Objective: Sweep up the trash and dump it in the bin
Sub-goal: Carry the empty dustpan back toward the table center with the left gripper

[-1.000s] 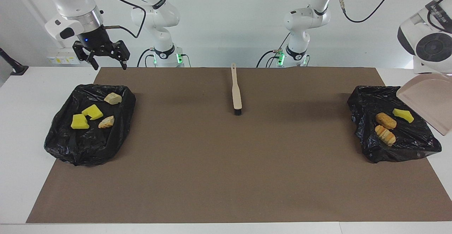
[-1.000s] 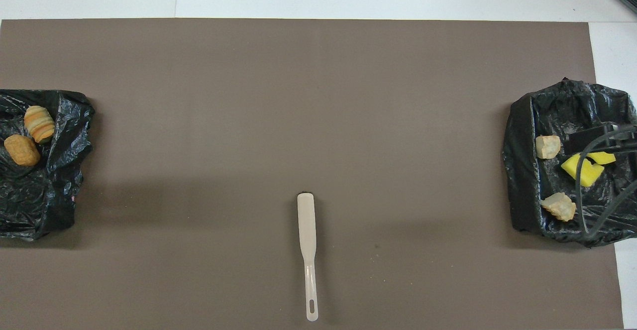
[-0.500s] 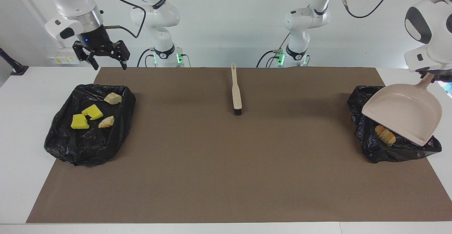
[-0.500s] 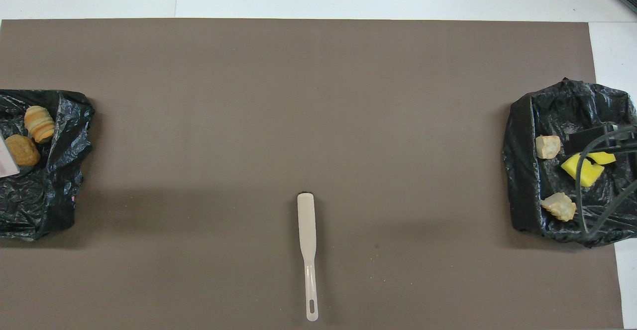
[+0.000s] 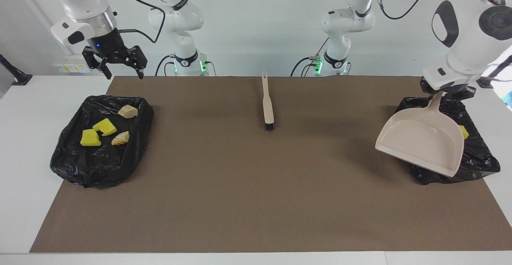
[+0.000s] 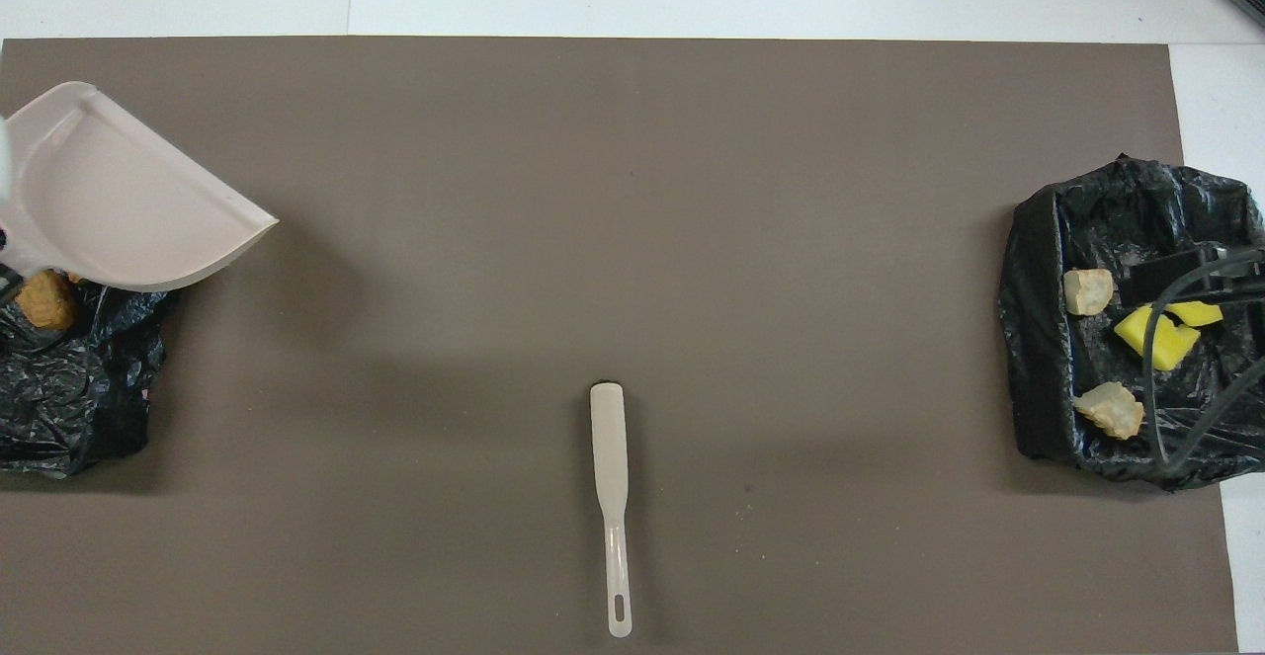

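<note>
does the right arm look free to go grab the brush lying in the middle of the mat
Probably yes. The right gripper hangs open and empty by the bin at its end, and nothing stands on the mat between it and the brush. The left gripper holds the dustpan.

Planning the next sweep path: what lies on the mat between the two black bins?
Only the brush, nearer the robots, between the bins and; the facing view shows it.
</note>
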### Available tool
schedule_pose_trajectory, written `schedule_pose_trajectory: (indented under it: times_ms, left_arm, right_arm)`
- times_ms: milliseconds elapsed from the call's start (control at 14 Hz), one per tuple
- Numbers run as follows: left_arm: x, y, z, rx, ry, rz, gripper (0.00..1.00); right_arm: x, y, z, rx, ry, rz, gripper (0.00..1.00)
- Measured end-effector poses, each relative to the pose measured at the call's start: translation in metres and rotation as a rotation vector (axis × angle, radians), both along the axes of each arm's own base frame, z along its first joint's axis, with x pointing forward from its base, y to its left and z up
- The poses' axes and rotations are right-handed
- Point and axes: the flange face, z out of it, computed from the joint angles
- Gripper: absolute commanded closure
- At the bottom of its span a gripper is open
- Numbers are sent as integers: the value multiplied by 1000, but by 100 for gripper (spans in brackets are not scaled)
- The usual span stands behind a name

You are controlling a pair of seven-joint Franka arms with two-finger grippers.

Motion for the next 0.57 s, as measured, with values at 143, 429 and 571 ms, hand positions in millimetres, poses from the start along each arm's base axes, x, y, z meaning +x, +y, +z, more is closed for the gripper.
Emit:
schedule_pose_trajectory:
  times_ms: [143,429,571]
  left_arm:
    - [-10,-48,-5,-48,-17,80,100]
    - [-22,-155,-23,-150,-105,227,100]
    - [-27,-206,-33,-217,-163,274,100]
  right_arm:
    - [0,0,0,0,0,0,0]
    - [0,0,0,0,0,0,0]
    - [0,0,0,0,0,0,0]
